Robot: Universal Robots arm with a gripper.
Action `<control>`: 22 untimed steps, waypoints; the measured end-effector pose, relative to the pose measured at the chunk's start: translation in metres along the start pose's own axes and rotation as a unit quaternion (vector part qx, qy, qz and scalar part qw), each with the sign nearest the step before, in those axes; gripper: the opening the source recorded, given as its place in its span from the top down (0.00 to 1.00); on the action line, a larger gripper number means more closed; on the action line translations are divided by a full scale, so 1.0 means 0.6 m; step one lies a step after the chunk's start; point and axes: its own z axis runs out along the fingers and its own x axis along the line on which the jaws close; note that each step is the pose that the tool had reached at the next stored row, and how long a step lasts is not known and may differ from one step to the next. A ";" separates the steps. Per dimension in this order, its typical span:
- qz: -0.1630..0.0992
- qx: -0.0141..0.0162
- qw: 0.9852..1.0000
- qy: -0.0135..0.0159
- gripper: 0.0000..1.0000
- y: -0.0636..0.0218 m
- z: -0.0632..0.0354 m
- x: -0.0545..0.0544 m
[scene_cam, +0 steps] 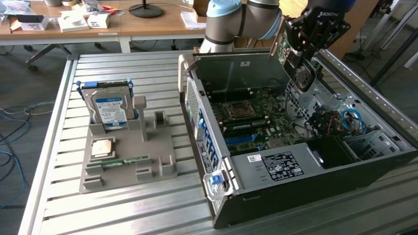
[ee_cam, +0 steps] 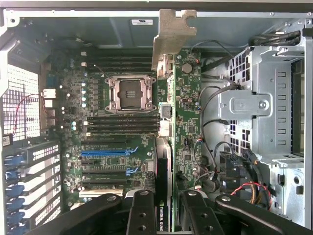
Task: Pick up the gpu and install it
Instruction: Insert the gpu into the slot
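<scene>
Gripper (scene_cam: 303,59) is over the open PC case (scene_cam: 313,196), near the case's far wall. Jaws are clamped on the gpu (scene_cam: 304,77), one finger per face. The card is held on edge and hangs above the mobo (scene_cam: 251,115) inside the case; it appears not seated. In the wrist view the gpu (ee_cam: 165,161) runs edge-on across the board, with its metal bracket (ee_cam: 172,36) toward the case wall. Outside the case, on the exterior view's left, a hard drive (scene_cam: 111,110) stands upright in a grey tray (scene_cam: 156,164).
</scene>
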 end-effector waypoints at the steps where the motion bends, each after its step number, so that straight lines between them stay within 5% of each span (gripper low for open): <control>1: 0.000 0.000 1.000 0.000 0.74 0.000 0.000 0.000; 8: -0.006 0.000 1.000 0.000 0.74 0.000 0.000 0.000; 13: -0.039 -0.001 0.999 0.002 0.74 0.000 0.000 0.000; 17: -0.073 -0.001 0.997 0.003 0.74 0.000 0.001 0.000; 22: -0.118 -0.002 0.993 0.006 0.74 0.000 0.001 0.000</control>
